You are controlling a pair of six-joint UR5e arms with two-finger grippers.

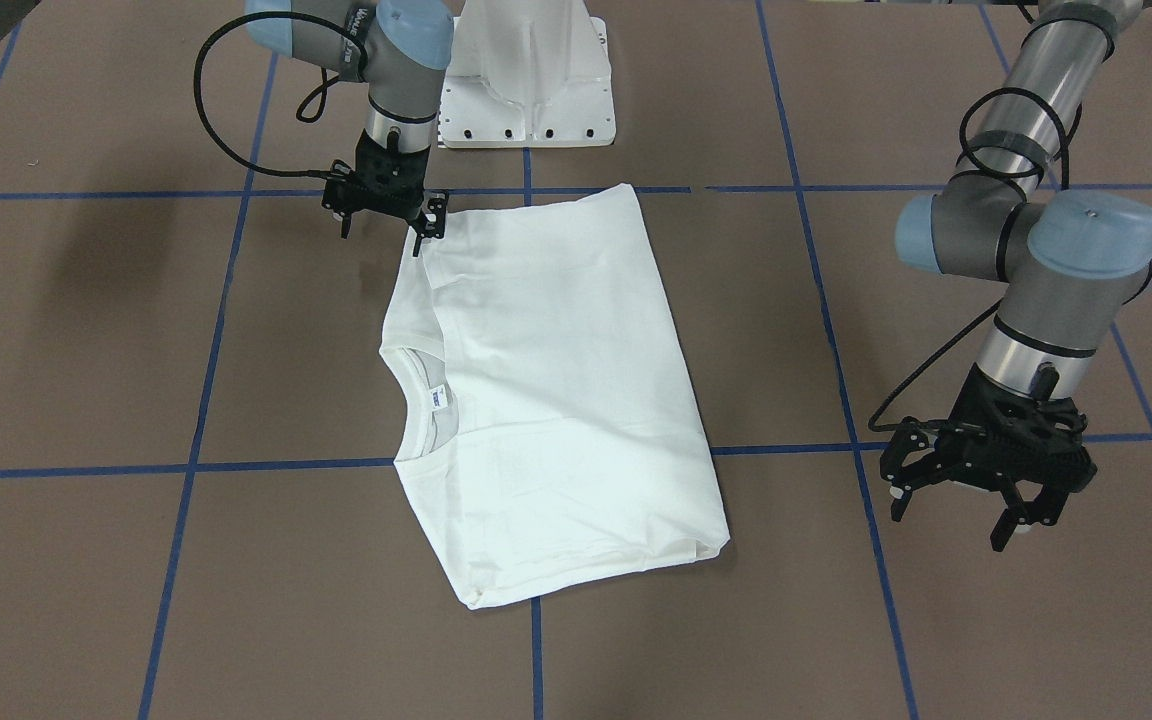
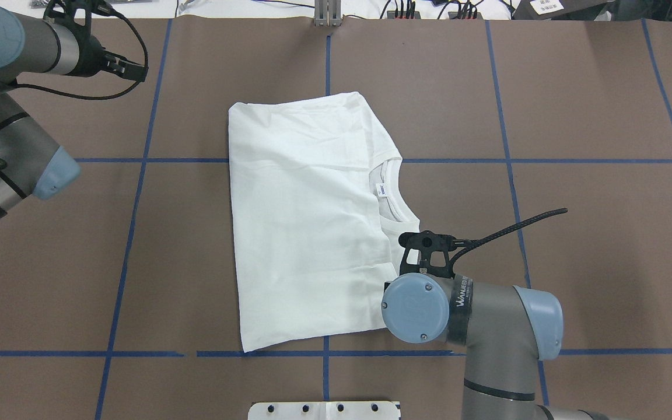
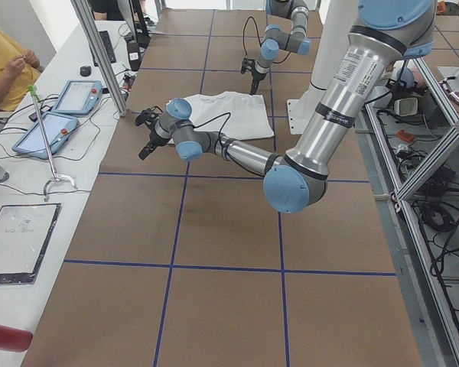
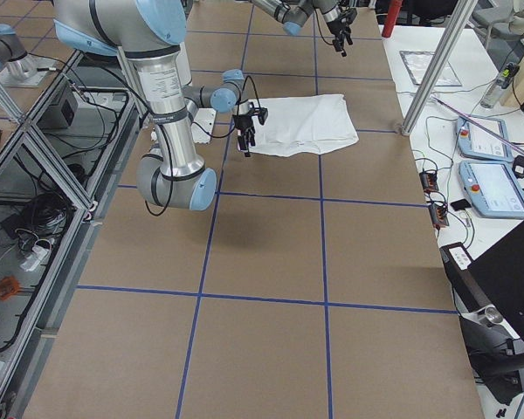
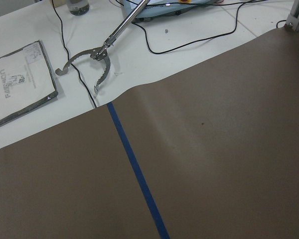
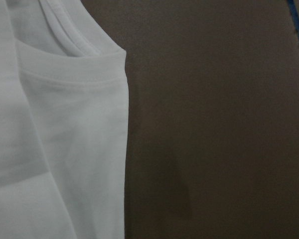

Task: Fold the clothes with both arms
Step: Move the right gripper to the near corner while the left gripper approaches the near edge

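We're mid-fold: right gripper (image 1: 386, 228) gapes empty at the T-shirt (image 1: 556, 400) shoulder corner, left gripper (image 1: 954, 522) open, empty, well aside, so next both must pinch corners

The white T-shirt (image 1: 556, 400), folded into a rectangle, lies flat on the table (image 1: 86, 350), ribbed collar (image 1: 408, 392) and blue-printed neck label (image 1: 439, 397) facing up.

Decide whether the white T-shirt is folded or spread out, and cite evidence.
Folded: the T-shirt lies as a compact rectangle, no sleeves sticking out, layered edges beside the collar.
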